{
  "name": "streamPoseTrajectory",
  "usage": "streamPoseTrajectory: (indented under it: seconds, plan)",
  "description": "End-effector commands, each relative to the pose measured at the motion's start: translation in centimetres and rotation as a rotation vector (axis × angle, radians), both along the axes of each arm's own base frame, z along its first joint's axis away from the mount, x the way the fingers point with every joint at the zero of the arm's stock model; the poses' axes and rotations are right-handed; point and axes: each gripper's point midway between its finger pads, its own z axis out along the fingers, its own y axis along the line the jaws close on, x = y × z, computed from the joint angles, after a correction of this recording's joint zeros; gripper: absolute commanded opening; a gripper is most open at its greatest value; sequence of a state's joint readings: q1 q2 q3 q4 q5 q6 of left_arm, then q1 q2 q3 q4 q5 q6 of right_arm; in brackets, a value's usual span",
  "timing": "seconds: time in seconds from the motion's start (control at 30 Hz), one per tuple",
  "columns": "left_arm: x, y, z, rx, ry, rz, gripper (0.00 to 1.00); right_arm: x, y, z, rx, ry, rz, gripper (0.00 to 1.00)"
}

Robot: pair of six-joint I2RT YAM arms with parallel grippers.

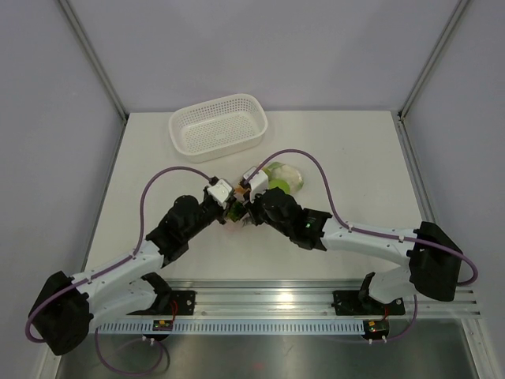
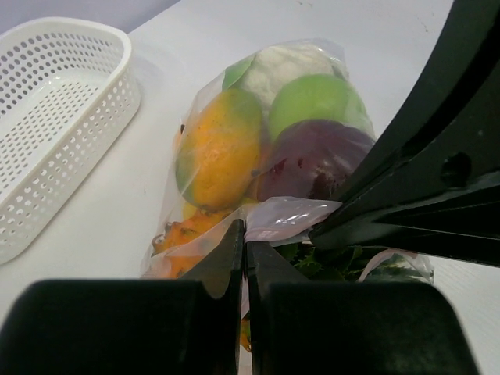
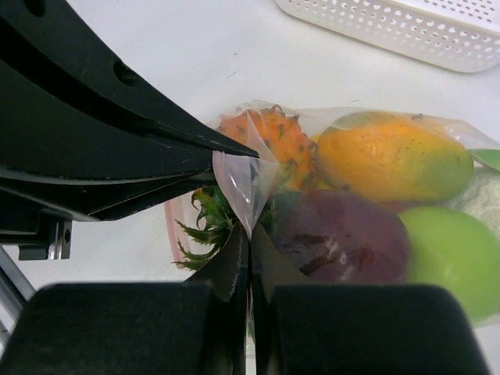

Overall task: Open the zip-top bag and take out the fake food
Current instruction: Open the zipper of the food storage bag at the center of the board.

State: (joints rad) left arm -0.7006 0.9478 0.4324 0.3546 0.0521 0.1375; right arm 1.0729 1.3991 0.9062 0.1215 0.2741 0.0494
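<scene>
The clear zip-top bag lies on the white table, its pink-edged mouth toward the arms. The fake food shows through the plastic: an orange-yellow fruit, a green apple, a dark red piece, white cauliflower and pineapple leaves. My left gripper is shut on one lip of the bag's mouth. My right gripper is shut on the opposite lip, pinching a fold of plastic. In the top view both grippers meet over the bag.
A white perforated basket stands at the back of the table, just beyond the bag. Each wrist view is partly blocked by the other arm's black fingers.
</scene>
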Motion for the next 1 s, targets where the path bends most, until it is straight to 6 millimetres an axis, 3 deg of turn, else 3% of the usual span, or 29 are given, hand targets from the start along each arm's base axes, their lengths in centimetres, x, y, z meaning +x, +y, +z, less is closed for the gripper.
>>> streamPoseTrajectory:
  seconds: [0.0,0.17,0.33,0.43,0.7,0.9,0.97]
  plan:
    - [3.1,2.4,3.0,-0.048,-0.054,0.199,0.05,1.4,-1.8,-0.2,-0.042,-0.009,-0.137,0.00]
    - [4.5,3.2,1.4,-0.024,0.005,0.255,0.08,3.4,-4.1,-1.6,-0.032,0.059,-0.271,0.00]
    - [4.6,2.2,1.1,-0.003,0.045,0.207,0.07,4.2,-4.6,-3.0,0.038,0.174,-0.242,0.00]
    - [2.9,0.3,2.6,-0.036,0.018,0.056,0.17,4.3,-4.2,-3.5,0.021,0.192,-0.232,0.00]
    - [-0.6,-0.4,5.2,-0.121,-0.093,-0.095,0.39,4.4,-3.8,-4.4,0.009,0.219,-0.226,0.00]
    - [-3.2,-3.7,5.7,-0.075,-0.133,-0.268,0.39,4.4,-3.8,-3.5,0.049,0.231,-0.215,0.00]
    - [-4.2,-5.2,4.5,0.003,-0.148,-0.311,0.38,4.2,-3.9,-3.0,0.061,0.228,-0.214,0.00]
